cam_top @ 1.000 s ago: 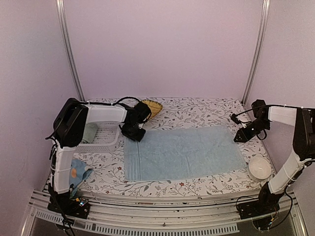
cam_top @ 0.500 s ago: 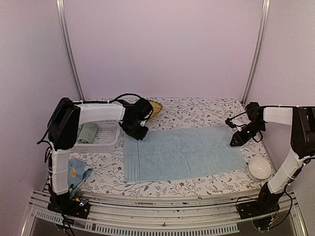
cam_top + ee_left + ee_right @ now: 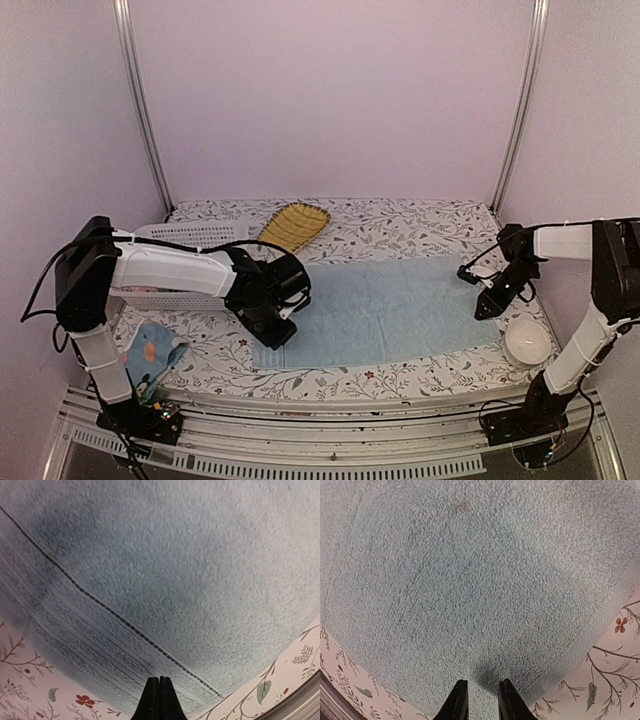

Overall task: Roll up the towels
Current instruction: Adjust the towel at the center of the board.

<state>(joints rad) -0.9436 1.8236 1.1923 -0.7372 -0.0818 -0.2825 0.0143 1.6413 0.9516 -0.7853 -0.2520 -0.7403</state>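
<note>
1. Plain blue towel (image 3: 380, 310) lies flat in the middle of the table (image 3: 420, 225), long side running left-right.
2. Left gripper (image 3: 272, 338) is at the towel's near-left corner, jaws pressed together, tips over the hem.
3. Right gripper (image 3: 484, 308) sits low over the towel's right edge, jaws narrowly apart with nothing between them.
4. Printed towel (image 3: 152, 350) lies crumpled at the table's near-left corner.

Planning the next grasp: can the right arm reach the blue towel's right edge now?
Likely yes: the right gripper hovers over that edge of the blue towel, jaws slightly apart, nothing between.
</note>
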